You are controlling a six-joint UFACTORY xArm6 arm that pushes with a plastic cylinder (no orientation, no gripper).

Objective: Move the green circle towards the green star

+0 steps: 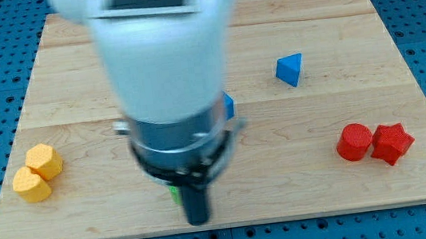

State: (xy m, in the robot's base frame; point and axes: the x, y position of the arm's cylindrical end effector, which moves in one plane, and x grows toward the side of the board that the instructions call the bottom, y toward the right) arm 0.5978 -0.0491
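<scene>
The arm's white and grey body (pixel 167 84) fills the middle of the view and hides much of the wooden board (pixel 335 65). My tip (pixel 198 220) is near the board's bottom edge, at the middle. A small sliver of a green block (pixel 173 193) shows just left of the rod, above the tip; its shape cannot be made out. No other green block shows; the arm may hide it.
A blue triangular block (pixel 289 70) lies upper right of centre. Another blue block (pixel 229 105) peeks out at the arm's right side. A red cylinder (pixel 354 141) and a red star (pixel 392 143) touch at the right. Two yellow blocks (pixel 36 173) sit at the left.
</scene>
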